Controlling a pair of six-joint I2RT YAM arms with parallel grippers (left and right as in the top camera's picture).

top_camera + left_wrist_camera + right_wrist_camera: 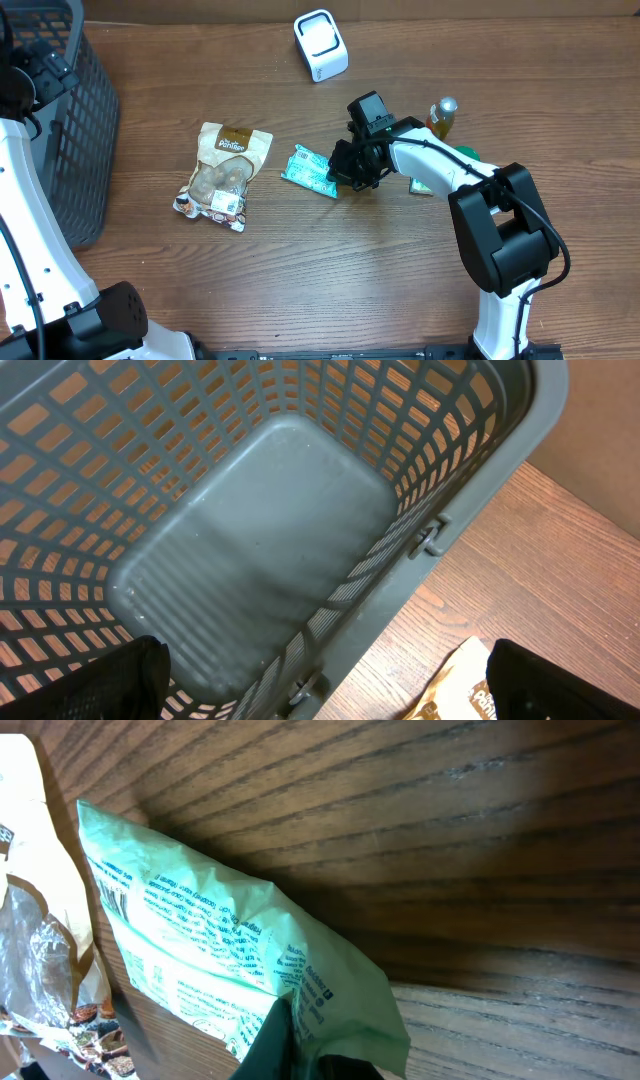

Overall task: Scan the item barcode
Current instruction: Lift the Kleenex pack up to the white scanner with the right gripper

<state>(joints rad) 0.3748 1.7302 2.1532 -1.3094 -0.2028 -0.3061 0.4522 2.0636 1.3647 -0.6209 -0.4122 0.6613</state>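
Note:
A light green printed packet [310, 169] lies mid-table with my right gripper [345, 172] shut on its right end. In the right wrist view the green packet [220, 940] fills the left half, its crimped edge pinched between the dark fingers [275, 1045] at the bottom, a barcode near its upper left. The white barcode scanner [320, 44] stands at the table's far edge. My left gripper [320, 710] hangs open over the edge of the grey basket [250, 550], fingertips [100, 680] wide apart, nothing between them.
A tan snack pouch [225, 172] lies left of the green packet. A small bottle [443, 116] and a green item [440, 180] sit by the right arm. The grey basket [70, 120] stands at the table's left edge.

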